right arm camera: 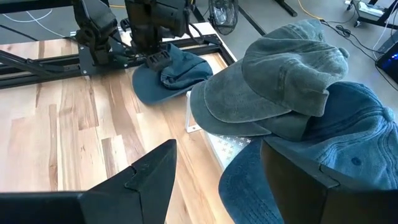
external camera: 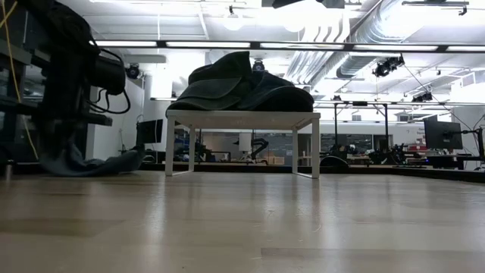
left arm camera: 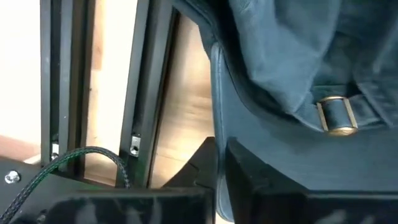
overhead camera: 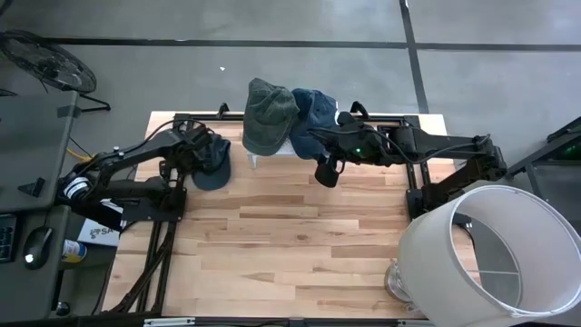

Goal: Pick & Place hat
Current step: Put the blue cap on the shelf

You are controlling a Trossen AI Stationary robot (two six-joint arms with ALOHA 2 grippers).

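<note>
Light wooden plank tabletop [overhead camera: 300, 245] set on a grey concrete floor, with open workshop ceiling lights and ducts visible beyond it in the low view. Item: small white low stand [external camera: 241, 119], upper centre of the high view, carrying two caps in a pile: a grey-green faded cotton cap [overhead camera: 269, 113] on the left, overlapping a blue denim cap [overhead camera: 313, 111] on the right. Item: dark blue cotton cap with a brass strap buckle [overhead camera: 212, 164], lying on the wood just left of the stand, upper left of centre in the high view. Left gripper [overhead camera: 205, 147] is down on this dark blue cap, fingers clamped together on its fabric; the left wrist view shows it [right arm camera: 157, 57] pinching the edge of the brim. Right gripper [overhead camera: 327, 171] hangs just right of the stand, near the blue denim cap, fingers partly open and holding nothing. Item: large white cylindrical lampshade [overhead camera: 490, 250], lower right of the high view, at the table's edge.
</note>
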